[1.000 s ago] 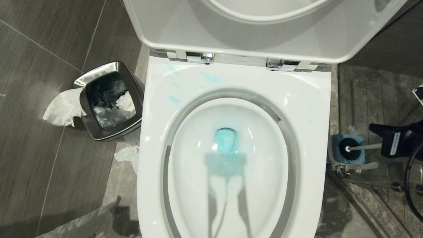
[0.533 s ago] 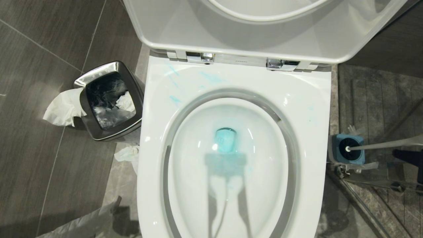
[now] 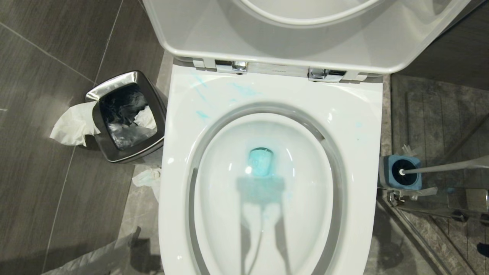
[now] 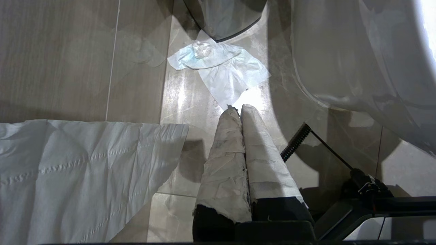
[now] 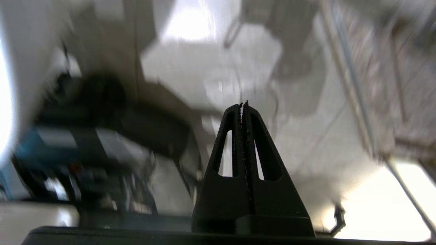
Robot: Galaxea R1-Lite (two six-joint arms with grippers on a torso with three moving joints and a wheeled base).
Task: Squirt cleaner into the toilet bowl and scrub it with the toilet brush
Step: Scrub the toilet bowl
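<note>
The white toilet bowl [image 3: 355, 126] fills the head view, its lid raised. The cleaner shows as teal streaks [image 3: 244, 90] on the back rim and as tinted water [image 3: 261, 162] at the drain. To the bowl's right the toilet brush stands with its black head [image 3: 397, 172] in the blue-grey holder [image 3: 386, 179]. Its white handle [image 3: 443, 167] leans away to the right, and nothing holds it. Neither gripper shows in the head view. My right gripper [image 5: 242, 103] is shut and empty above the floor. Low beside the toilet, my left gripper [image 4: 237, 107] is parked, its taped fingers [image 4: 224, 153] pressed together.
A square steel bin [image 3: 114, 78] stands left of the toilet, with white tissue [image 3: 72, 124] hanging over its side. A crumpled tissue [image 4: 221, 64] and a large paper sheet [image 4: 78, 170] lie on the floor. A metal rail and glass run along the right.
My right gripper was at the end of the brush handle a second ago. It has since drawn away to the right and down, out of the head view. The brush stays in its holder.
</note>
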